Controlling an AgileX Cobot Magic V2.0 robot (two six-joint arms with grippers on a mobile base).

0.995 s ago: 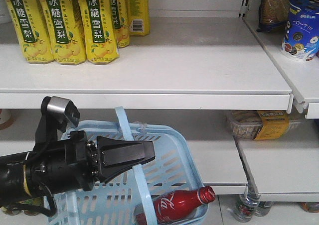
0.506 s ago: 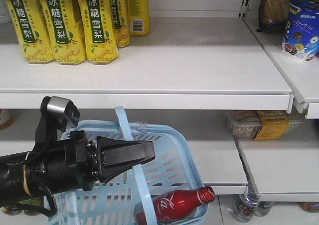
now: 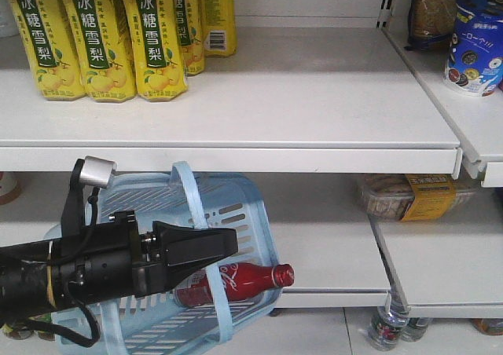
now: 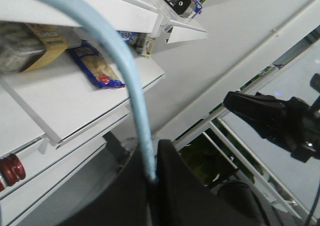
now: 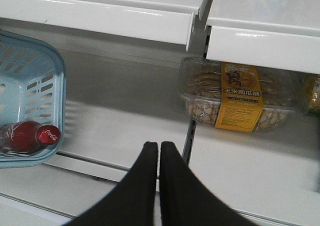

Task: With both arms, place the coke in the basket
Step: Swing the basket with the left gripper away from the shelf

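**Coke lies in basket, basket hangs off left claw**

Far left of front view: left arm (image 3: 71, 272) comes in level from the edge, grey cam block on top. Its left claw (image 3: 212, 243) points right w/ jaws together, clamped on the basket's handle (image 3: 189, 198); wrist view shows the pale blue strap running down into the black jaws and pinched there. Above the claw, up on the top shelf (image 3: 314, 111), stands a row of yellow bottles (image 3: 98, 37).

Basket (image 3: 251, 214) hangs behind and below the claw, tilted, open side toward the cam, left end lower. The handle loops up over the claw and down across the basket's front.

Coke (image 3: 236, 280) lies on its side in the basket, just below and right of the left claw tip, cap pointing right, touching the basket's right wall. Right wrist view has it the same: cap end against the basket corner.

Right claw (image 5: 159, 153) not in front view. Own cam shows the 2 black fingers pressed together, nothing between them, over the lower shelf. Basket sits up and left of that claw, well apart. Up and right of it, near: clear snack box (image 5: 242, 98) w/ orange label on the shelf.
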